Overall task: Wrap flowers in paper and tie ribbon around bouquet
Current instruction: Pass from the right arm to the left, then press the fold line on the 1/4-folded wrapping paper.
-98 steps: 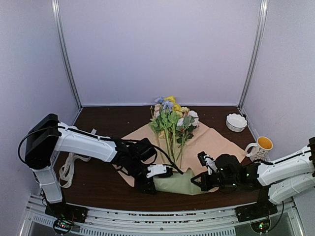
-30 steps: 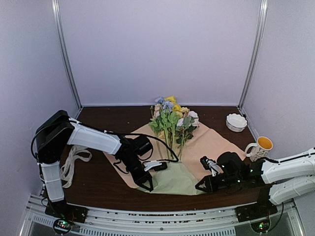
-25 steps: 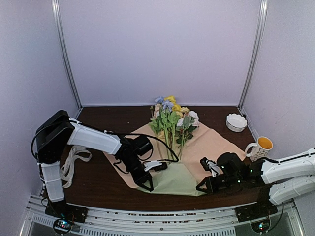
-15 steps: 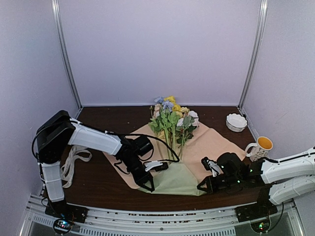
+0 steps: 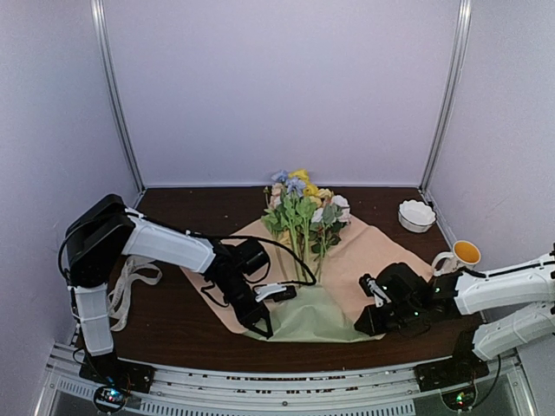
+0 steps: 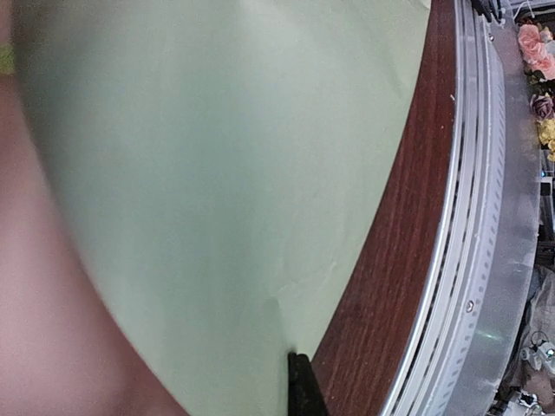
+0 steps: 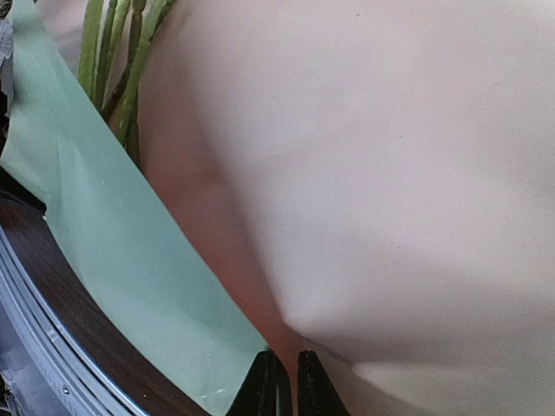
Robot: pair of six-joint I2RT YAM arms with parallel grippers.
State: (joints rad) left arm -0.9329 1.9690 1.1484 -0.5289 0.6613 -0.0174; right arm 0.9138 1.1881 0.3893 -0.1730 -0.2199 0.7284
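The flowers (image 5: pixel 300 206) lie on the paper (image 5: pixel 381 247), blooms toward the back wall, and their green stems (image 7: pixel 113 61) run down under the folded-up sage green flap (image 5: pixel 312 316). My left gripper (image 5: pixel 260 328) is shut on the flap's near left edge, and in the left wrist view its black tip (image 6: pixel 299 386) pinches the green sheet (image 6: pixel 217 173). At the paper's near right edge, my right gripper (image 5: pixel 366 323) has its fingers nearly together on a raised fold of the tan side (image 7: pixel 390 173). The ribbon (image 5: pixel 123 295) lies in loose loops at the left.
A white bowl (image 5: pixel 416 215) sits at the back right. A mug (image 5: pixel 460 257) with a yellow inside stands near the right arm. The table's near edge and metal rail (image 6: pixel 468 260) run just past the left gripper.
My right gripper has shifted a little right and toward the near edge, coming down at the paper's near right edge. The left gripper has closed on the green flap, almost still.
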